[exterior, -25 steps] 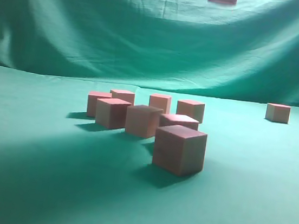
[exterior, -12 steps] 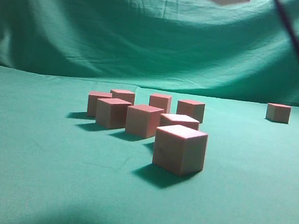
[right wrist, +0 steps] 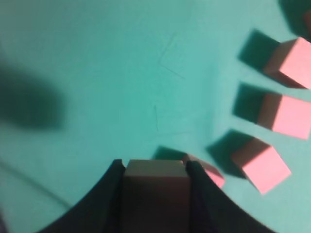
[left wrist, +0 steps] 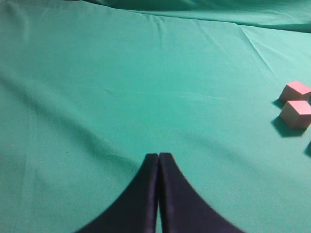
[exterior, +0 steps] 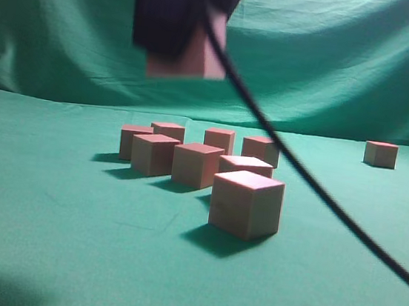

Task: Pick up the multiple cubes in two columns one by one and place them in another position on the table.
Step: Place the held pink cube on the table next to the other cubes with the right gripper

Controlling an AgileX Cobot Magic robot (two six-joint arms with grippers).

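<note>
Cubes [exterior: 203, 164] with reddish-pink tops and tan sides were seen clustered at the middle of the table [exterior: 48, 208]; one more cube [exterior: 380, 154] was seen alone at the far right. A further held cube [right wrist: 154, 194] was gripped between the jaws of the right gripper [right wrist: 154, 167], raised well above the cloth at the left of the cluster in the exterior view. The left gripper [left wrist: 159, 160] was seen closed and empty, low over bare cloth, with two cubes [left wrist: 295, 103] at the right edge of its view. The blocks were judged stiff, light and sharp-edged, unlikely to be crushed or to slip; two opposite flat sides were judged the best place to be taken hold of, squarely, so that no twist would be caused. The surface was a smooth green cloth, with faint creases, judged soft enough that a block could be set down quietly. A wrinkled green backdrop [exterior: 335, 64] was hung behind. A dark cable [exterior: 319, 189] was seen slanting across the near right.
</note>
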